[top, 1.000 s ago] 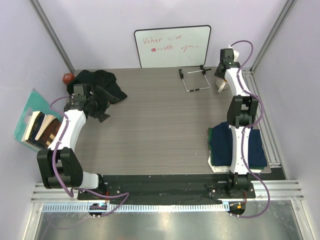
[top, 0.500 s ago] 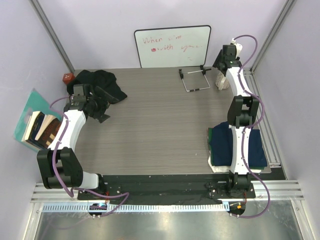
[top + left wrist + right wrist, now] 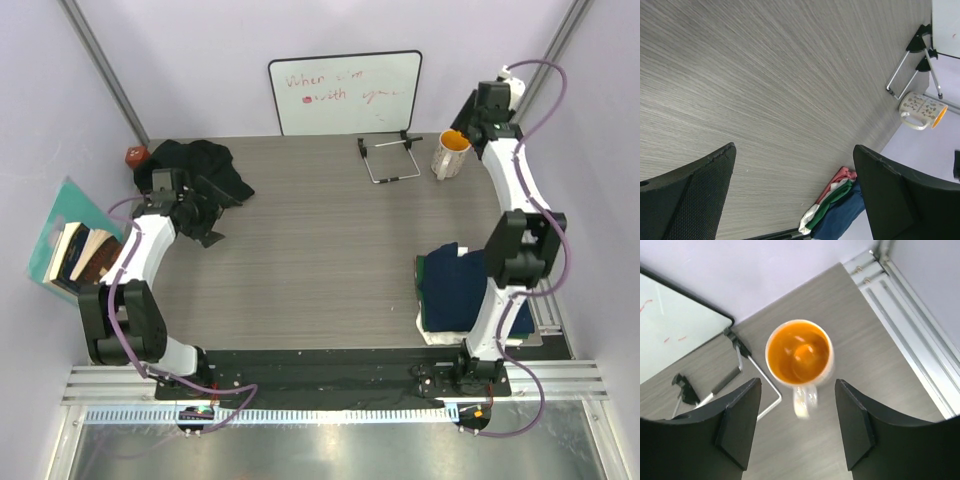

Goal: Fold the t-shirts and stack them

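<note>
Left of the whiteboard (image 3: 345, 92), well apart from it: black shirt (image 3: 195, 162), one, entered as a crumpled, unfolded heap on the table (image 3: 320, 250). The left gripper (image 3: 210, 208) was recorded just beside the heap, on the side nearer the front of the table. Its jaws were spread wide with nothing held; bare tabletop and part of the shirt stack were seen between them in the left wrist view.

Right of the whiteboard and far in front of it: stack (image 3: 450, 290) of folded shirts. Navy was noted on top. Green, white and pink edges were seen beneath it from the left wrist (image 3: 832, 212).

Just right of the whiteboard: mug (image 3: 449, 155), upright, orange inside. The right gripper (image 3: 470, 125) was held above it with jaws spread and nothing pinched. The mug was framed below and between the fingers in the right wrist view, apparently untouched.

Progress, as judged: the stacked shirts were taken as finished. The black shirt was not yet begun; it was left to be spread, folded and laid on the stack.

Changes against the earlier frames:
- The mug was previously half hidden under the right gripper, which had been down at it. It was now seen fully, with the gripper lifted off.
- The right arm was swung outward, away from the whiteboard, so that more of the stack was uncovered.
- The black shirt and stack were unmoved.
- The left arm was shifted only slightly.
</note>
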